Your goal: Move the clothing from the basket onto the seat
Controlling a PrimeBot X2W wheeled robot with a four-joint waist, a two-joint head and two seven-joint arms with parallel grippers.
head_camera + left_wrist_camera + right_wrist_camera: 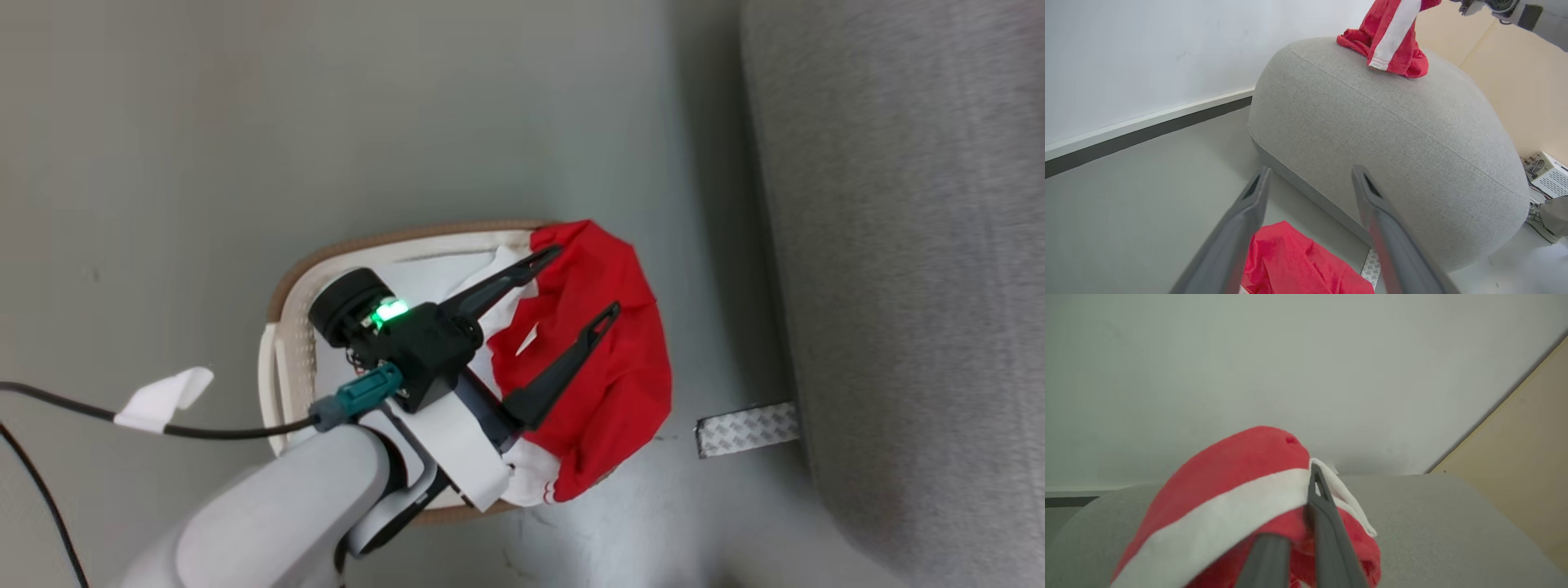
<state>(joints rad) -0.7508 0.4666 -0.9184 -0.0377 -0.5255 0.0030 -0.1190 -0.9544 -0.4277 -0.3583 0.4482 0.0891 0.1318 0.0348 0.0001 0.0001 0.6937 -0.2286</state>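
Clothing: a red garment (604, 351) lies heaped in the basket (273, 367), spilling over its right-hand rim; a striped garment (1229, 494), red with a broad white band, hangs over the seat (1433, 522), its lowest folds on the seat's top
Right gripper: we see the right gripper (1309, 482) with its fingers (1327, 522) pressed together on the striped garment's white band; it points across the seat towards the wall (1249, 355)
Left gripper: the left gripper (586, 278) reaches from the pale forearm (269, 514) at lower left, slanting over the basket; its long dark fingers are spread wide above the red garment, nothing between them
Textures: soft creased cloth; perforated cream plastic with a tan ribbed rim; rounded grey woven upholstery with a stitched seam
Views: our left wrist view gives both garments at once, plus a skirting board (1147, 126) and a white box (1549, 173); our head view adds a cable (220, 431) with a white tag (163, 398)
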